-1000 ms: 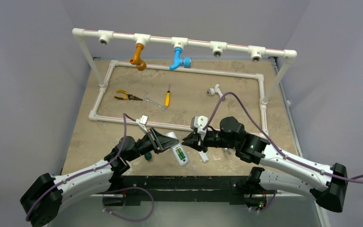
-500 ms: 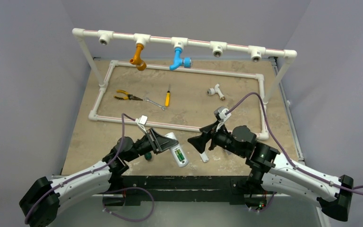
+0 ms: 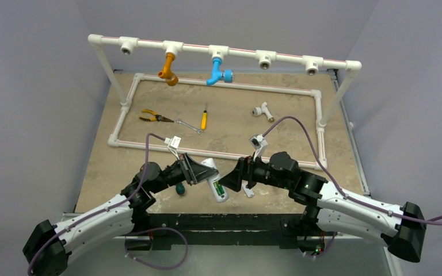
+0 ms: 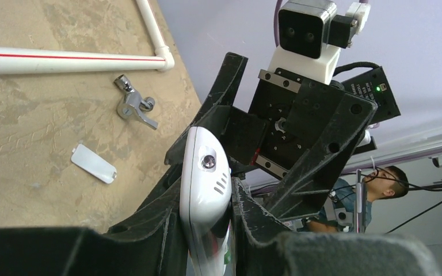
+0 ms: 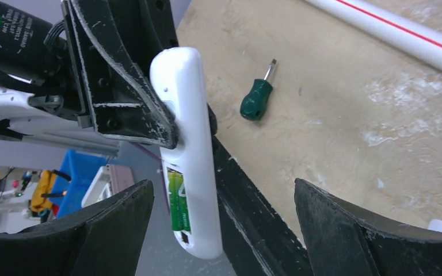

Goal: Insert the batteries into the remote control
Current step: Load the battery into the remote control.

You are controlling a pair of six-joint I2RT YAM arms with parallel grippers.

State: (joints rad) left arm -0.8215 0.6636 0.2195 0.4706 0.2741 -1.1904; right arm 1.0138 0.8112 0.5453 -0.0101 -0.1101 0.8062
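Note:
My left gripper is shut on the white remote control and holds it tilted above the table's near edge. Its fingers clamp the remote control on both sides. The open recess on the back holds two green batteries side by side, also showing as the green batteries from above. My right gripper is open right beside the remote's lower end. In the right wrist view the gripper spreads wide around the remote control without touching it.
A small white cover plate lies on the table near a metal fitting. A stubby green screwdriver lies below the left arm. Pliers, a wrench, a yellow screwdriver and a white tee lie inside the pipe frame.
My right gripper opened wide, swung out to the right, then came back to the remote's lower end. The left gripper and remote stayed put.

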